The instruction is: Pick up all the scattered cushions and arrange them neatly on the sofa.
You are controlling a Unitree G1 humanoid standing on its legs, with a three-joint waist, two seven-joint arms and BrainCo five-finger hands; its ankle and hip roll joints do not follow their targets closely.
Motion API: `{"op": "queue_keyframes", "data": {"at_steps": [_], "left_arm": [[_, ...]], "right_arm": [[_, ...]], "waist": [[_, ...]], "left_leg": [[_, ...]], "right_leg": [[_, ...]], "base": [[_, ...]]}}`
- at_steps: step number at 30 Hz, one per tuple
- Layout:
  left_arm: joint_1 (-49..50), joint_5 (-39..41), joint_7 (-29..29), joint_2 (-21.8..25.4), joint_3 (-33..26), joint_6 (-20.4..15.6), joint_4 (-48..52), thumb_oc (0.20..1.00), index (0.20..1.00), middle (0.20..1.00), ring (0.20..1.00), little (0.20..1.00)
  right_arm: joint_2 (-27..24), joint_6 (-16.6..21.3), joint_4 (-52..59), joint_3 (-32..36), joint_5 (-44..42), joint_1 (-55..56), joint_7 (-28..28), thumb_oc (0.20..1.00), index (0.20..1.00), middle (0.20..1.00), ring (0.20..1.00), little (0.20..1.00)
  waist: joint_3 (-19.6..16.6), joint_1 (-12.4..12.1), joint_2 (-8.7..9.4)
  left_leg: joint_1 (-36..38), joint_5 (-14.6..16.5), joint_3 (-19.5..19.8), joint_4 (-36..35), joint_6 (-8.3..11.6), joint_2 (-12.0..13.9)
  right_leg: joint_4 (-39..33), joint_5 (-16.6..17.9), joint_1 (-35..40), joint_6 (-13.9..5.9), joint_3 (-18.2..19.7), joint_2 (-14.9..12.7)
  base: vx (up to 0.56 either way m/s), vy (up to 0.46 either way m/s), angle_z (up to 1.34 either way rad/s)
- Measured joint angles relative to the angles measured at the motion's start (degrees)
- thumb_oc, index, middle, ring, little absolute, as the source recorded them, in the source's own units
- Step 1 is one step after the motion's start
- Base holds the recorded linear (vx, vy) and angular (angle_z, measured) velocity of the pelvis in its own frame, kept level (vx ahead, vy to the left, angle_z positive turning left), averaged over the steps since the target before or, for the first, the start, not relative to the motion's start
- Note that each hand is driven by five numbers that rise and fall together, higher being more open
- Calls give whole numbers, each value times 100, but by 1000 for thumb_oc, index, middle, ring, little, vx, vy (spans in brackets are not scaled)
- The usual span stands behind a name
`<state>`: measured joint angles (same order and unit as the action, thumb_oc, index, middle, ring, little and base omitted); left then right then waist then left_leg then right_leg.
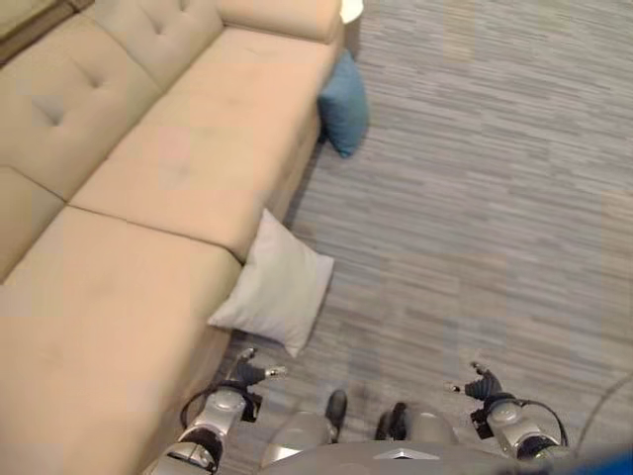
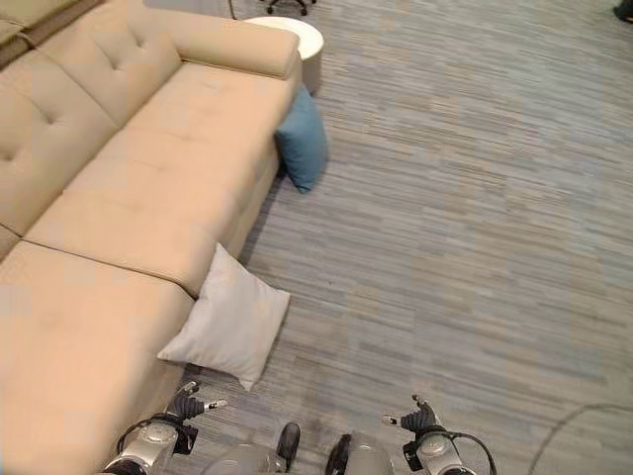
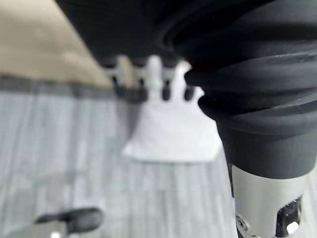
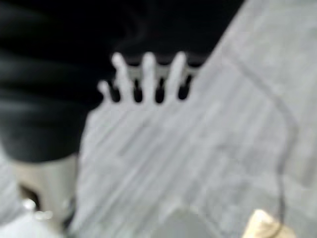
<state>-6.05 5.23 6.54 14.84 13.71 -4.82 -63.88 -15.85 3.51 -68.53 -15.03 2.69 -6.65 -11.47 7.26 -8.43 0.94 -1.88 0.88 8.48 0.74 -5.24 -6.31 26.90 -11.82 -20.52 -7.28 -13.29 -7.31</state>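
Cushions both on the floor: white cushion (image 1: pixel 272 287) at one o'clock of the relaxed, empty left hand (image 1: pixel 247 371); blue cushion (image 1: pixel 344 104) beyond. Right hand (image 1: pixel 482 384) probably relaxed too. Reach white first, gripping its edge.

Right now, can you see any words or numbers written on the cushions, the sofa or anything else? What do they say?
None: no words, numbers or signs can be read.
White cushion: plain, no print.
Blue cushion: plain, no print.
Sofa: plain beige fabric, no label seen.
Round white table: no writing seen.
Left hand and right hand: no markings that can be read.
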Motion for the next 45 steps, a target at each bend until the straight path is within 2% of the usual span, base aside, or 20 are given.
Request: {"op": "queue_keyframes", "data": {"at_steps": [2,3,4,5,6,7,8,14,15,17,18,20,26,29,32,35,38,40,42,45], "left_arm": [[-49,-3,1,-60,0,7,-108,1000,1000,1000,1000,1000],[-265,-15,5,-123,51,40,-371,1000,1000,1000,1000,1000],[-286,-20,1,-154,135,35,-444,1000,1000,1000,1000,1000],[-263,-19,3,-174,146,19,-460,1000,1000,1000,1000,1000],[-101,-15,5,-195,149,6,-444,1000,1000,1000,1000,1000],[49,-13,9,-316,145,0,-479,1000,1000,1000,1000,1000],[103,-14,-7,-397,179,-7,-473,1000,1000,1000,1000,1000],[90,38,-1,-532,100,-88,-437,1000,1000,1000,1000,1000],[50,33,-59,-497,82,-94,-419,1000,1000,1000,1000,1000],[-52,31,-38,-461,116,-83,-441,1000,1000,1000,1000,1000],[-10,29,-28,-282,116,-85,-429,1000,1000,1000,1000,1000],[7,26,-46,-231,15,-50,-440,1000,1000,1000,1000,1000],[320,22,-176,-184,-75,-31,-490,1000,1000,1000,1000,1000],[298,-20,-173,-128,-149,-23,-505,1000,1000,1000,1000,1000],[282,-27,-166,4,-191,18,-518,1000,1000,1000,1000,1000],[314,-27,-161,158,-180,17,-522,1000,1000,1000,1000,1000],[291,-26,-155,84,-181,21,-719,1000,1000,1000,1000,1000],[301,-28,-150,-15,-163,10,-716,1000,1000,1000,1000,1000],[324,-28,-140,-118,-146,12,-723,1000,1000,1000,1000,1000],[328,-29,-140,-236,-144,-3,-712,1000,1000,1000,1000,1000]], "right_arm": [[-52,-3,-6,18,-5,-29,-4,1000,1000,1000,1000,1000],[-97,-6,-7,101,-11,-18,-17,1000,1000,1000,1000,1000],[-86,-27,-27,118,-14,37,-22,1000,1000,1000,1000,1000],[-40,-35,-90,114,-14,113,-19,1000,1000,1000,1000,1000],[36,-65,-161,94,-12,275,-10,1000,1000,1000,1000,1000],[-9,-69,-234,103,-20,261,-21,1000,1000,1000,1000,1000],[-47,-68,-227,123,-27,265,-47,1000,1000,1000,1000,1000],[-162,1,-68,114,-43,34,-103,1000,1000,1000,1000,1000],[-409,15,-173,142,-131,-18,190,1000,1000,1000,1000,1000],[-617,-75,-244,162,-233,62,72,1000,1000,1000,1000,1000],[-655,-50,-189,217,-258,228,-21,1000,1000,1000,1000,1000],[-620,-27,-70,382,-375,218,-5,1000,1000,1000,1000,1000],[-23,58,-73,399,-533,144,159,1000,1000,1000,1000,1000],[-29,42,-59,374,-526,78,192,1000,1000,1000,1000,1000],[-35,24,-39,262,-520,83,233,1000,1000,1000,1000,1000],[0,24,3,245,-508,166,236,1000,1000,1000,1000,1000],[-22,22,3,241,-473,34,230,1000,1000,1000,1000,1000],[7,-23,-12,133,-461,42,235,1000,1000,1000,1000,1000],[-23,-31,-58,126,-461,128,235,1000,1000,1000,1000,1000],[-80,-62,-130,133,-458,209,234,1000,1000,1000,1000,1000]], "waist": [[-23,21,-80],[15,275,-194],[31,335,-184],[15,336,-62],[-94,335,211],[-142,293,126],[-186,290,59],[-169,175,144],[-121,190,224],[-139,257,234],[-99,454,395],[-47,498,441],[-111,398,171],[-111,406,79],[-94,460,94],[-165,425,268],[-104,474,164],[-67,560,107],[-90,610,-14],[-166,559,-195]], "left_leg": [[42,238,441,4,143,85],[52,308,1118,-5,111,168],[111,317,1293,-14,148,175],[217,339,1229,9,185,93],[488,486,1041,45,386,-91],[486,572,1119,148,474,27],[404,562,1174,357,538,55],[-265,619,599,1495,915,311],[-396,480,344,1564,997,404],[-511,295,29,1501,942,501],[-565,134,-556,1259,955,566],[-586,158,-1526,1008,856,803],[-44,439,-1382,423,704,898],[63,497,-1265,146,591,813],[123,532,-937,129,405,684],[108,482,-796,128,357,609],[109,491,-592,107,349,663],[180,527,-297,58,422,656],[310,564,-41,-54,508,763],[290,457,81,58,696,990]], "right_leg": [[-1063,301,-33,101,268,225],[-2283,785,47,48,828,408],[-2686,1113,140,22,844,387],[-2863,1367,241,58,730,250],[-2822,2196,432,387,612,-28],[-2739,2194,551,569,485,23],[-2802,2124,708,483,396,47],[-3125,1843,1207,981,-564,229],[-3138,1726,1382,1013,-1007,229],[-3060,1532,1472,722,-1518,174],[-2967,1381,1524,655,-1556,155],[-2929,1279,1500,801,-1800,217],[-2566,1079,1645,842,-1772,321],[-1861,849,1375,748,-1709,103],[-580,483,823,395,-760,-210],[-873,367,754,213,-10,-88],[-1241,489,577,154,319,34],[-2034,1176,477,8,638,-9],[-2236,1557,754,220,531,59],[-2637,1610,1108,367,235,295]], "base": [[362,-192,99],[265,-156,185],[225,-168,203],[187,-207,147],[182,-204,106],[147,-208,99],[53,-135,74],[38,-213,90],[12,-204,150],[0,-92,181],[-1,-37,170],[151,0,117],[94,66,17],[36,141,19],[124,6,43],[172,-97,45],[154,-93,27],[207,-220,75],[182,-260,70],[128,-250,47]]}}
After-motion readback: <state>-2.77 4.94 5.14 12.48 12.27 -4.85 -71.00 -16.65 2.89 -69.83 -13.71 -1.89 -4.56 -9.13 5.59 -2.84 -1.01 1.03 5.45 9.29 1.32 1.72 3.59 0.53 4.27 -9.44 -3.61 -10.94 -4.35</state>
